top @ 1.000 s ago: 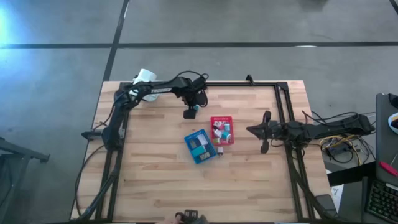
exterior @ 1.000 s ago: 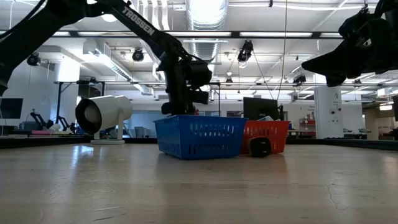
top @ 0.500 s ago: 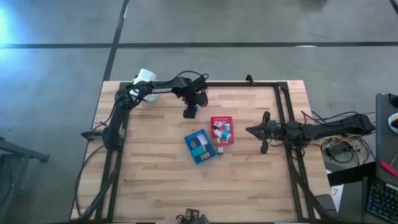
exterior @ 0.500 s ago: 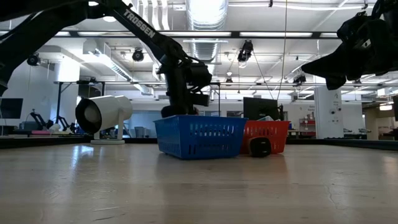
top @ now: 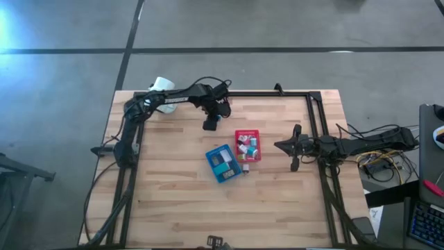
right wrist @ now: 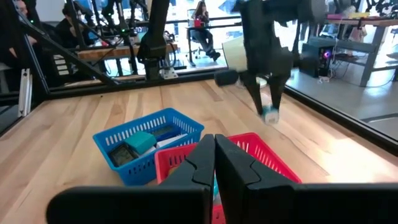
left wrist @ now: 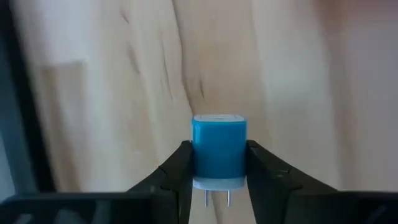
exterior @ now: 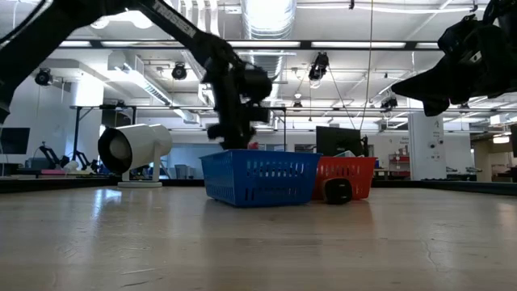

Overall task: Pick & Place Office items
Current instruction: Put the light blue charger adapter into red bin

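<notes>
Aloft, left tool [left wrist: 217,180] pinches blue plug [left wrist: 218,148] above table [top: 173,201].

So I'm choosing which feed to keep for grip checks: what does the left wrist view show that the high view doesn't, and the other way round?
Only the left wrist view shows the left gripper closed on a blue plug adapter, a finger on each side, its two prongs showing below, with bare wood behind.

Only the high view shows the layout: blue tray, red tray, white mug, and the right gripper waiting right of the red tray.

Both show the left gripper over the wooden table.
</notes>
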Controlling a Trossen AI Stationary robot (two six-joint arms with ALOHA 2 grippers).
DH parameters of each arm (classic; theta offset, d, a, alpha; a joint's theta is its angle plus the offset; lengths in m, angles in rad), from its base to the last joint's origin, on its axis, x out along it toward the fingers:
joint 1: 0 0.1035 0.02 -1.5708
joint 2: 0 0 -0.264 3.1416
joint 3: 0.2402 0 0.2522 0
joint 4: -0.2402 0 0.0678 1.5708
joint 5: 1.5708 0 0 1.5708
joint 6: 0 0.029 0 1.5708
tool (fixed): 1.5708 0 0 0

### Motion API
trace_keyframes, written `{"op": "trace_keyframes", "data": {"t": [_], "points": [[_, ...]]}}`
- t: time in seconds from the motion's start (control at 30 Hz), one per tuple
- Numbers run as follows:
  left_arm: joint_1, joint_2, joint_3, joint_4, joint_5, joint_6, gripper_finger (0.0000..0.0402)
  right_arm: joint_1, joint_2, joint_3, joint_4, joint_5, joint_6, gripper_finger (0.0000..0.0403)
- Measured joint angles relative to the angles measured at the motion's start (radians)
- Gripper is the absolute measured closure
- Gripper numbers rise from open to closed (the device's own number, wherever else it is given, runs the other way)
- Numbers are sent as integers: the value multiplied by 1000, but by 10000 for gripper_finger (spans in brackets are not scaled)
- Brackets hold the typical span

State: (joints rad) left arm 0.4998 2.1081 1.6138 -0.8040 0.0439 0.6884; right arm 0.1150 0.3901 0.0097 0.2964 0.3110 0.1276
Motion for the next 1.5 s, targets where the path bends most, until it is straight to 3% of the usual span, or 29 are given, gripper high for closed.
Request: {"op": "trace_keyframes", "data": {"t": [0.13, 0.27, 0.5, 0.63, 0.77, 0.93, 1.1, 1.27, 1.5], "points": [[-8, -112, -20, -12, 58, -42, 287, 0, -2, 0, 2, 0, -3, 394], [-17, -282, -119, 67, 196, -76, 287, 0, 0, 0, 2, 0, -7, 394], [-26, -679, -573, 544, 357, -275, 287, 0, 0, 0, 22, 2, -27, 394], [-57, -906, -868, 870, 360, -448, 287, 0, 0, 0, 39, 3, -27, 394], [-110, -1106, -1113, 1170, 295, -595, 287, 0, 0, 0, 58, 3, -33, 394], [-179, -1287, -1351, 1372, 176, -696, 287, 0, 0, 0, 123, 4, -79, 394], [-222, -1420, -1452, 1403, 74, -700, 287, 0, 0, 0, 235, 6, -141, 394], [-222, -1491, -1456, 1330, 83, -700, 287, -1, -1, 0, 263, 6, -154, 394], [-222, -1496, -1457, 1311, 83, -676, 287, -1, 0, 0, 263, 6, -161, 394]]}}
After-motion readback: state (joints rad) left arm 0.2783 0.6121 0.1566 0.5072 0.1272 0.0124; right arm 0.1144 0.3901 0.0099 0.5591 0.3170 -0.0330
